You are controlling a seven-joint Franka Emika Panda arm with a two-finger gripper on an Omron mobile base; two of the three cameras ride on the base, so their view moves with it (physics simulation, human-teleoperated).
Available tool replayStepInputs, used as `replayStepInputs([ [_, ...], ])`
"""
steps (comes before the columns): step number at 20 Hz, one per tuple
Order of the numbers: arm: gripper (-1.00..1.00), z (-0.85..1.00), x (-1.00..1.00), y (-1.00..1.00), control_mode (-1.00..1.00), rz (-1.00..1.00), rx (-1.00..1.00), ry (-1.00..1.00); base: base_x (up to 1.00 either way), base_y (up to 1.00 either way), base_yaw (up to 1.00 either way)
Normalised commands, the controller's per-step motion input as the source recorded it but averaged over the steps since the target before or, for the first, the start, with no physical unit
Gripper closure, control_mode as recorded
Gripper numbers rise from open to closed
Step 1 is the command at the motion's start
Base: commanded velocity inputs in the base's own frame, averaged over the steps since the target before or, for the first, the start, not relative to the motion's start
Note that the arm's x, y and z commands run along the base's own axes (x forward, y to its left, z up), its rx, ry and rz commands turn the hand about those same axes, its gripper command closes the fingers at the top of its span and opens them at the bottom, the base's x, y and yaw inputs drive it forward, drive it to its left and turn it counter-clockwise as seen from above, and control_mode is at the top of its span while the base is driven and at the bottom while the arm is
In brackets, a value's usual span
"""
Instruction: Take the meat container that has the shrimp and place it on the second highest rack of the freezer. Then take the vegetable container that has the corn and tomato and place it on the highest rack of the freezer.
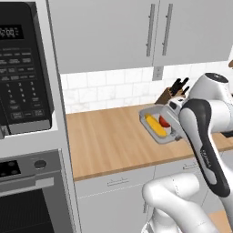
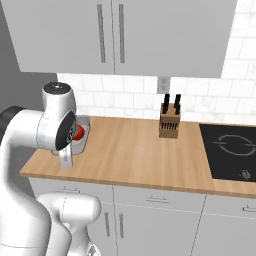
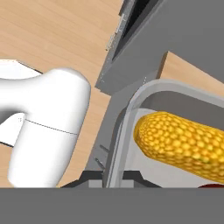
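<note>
While the arm is bending over the wooden worktop [image 1: 109,136], the vegetable container [image 1: 154,132] is sitting tilted just above the wood near the worktop's front edge, so it looks lifted rather than lying flat. One tray, and inside it I'm counting one corn [image 1: 155,126] and one tomato [image 1: 164,122]. The cob is lying along the tray, with the red ball tucked right beside it on the side toward the arm.

The tool [image 3: 114,183] is barely peeking in at the bottom of the hand view, and it's looking pressed together on the tray's pale rim, partway along a short side. From there the corn is filling the space just past the rim, lying across the view, and a sliver of red is showing at the bottom edge beside it.

In the right base view the arm is blocking most of the tray, with the tomato and a bit of grey rim poking out next to the wrist, over the worktop's left end.

Other stuff: one knife block [image 2: 169,122] standing against the tiled back wall, one black cooktop [image 2: 231,151] set into the worktop's right end, one microwave [image 1: 22,68] over one oven [image 1: 32,195] in the column on the left, and two wall cabinet doors [image 1: 136,32] overhead.
</note>
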Motion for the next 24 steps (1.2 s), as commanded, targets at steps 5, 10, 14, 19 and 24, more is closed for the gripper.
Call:
replayStepInputs([
  [5,1.0,0.0,0.0,0.0,-1.0,0.0,0.0,0.0,0.0,0.0,0.0],
  [10,1.0,0.0,0.0,0.0,1.0,-0.04,0.0,0.0,0.0,-0.01,0.0],
  [14,1.0,0.0,0.0,0.0,1.0,0.0,0.0,0.0,-0.51,-0.54,0.02],
  [19,1.0,0.0,0.0,0.0,1.0,0.0,0.0,0.0,-0.67,-0.75,0.36],
  [24,1.0,0.0,0.0,0.0,1.0,0.0,0.0,0.0,-0.35,-0.36,0.78],
])
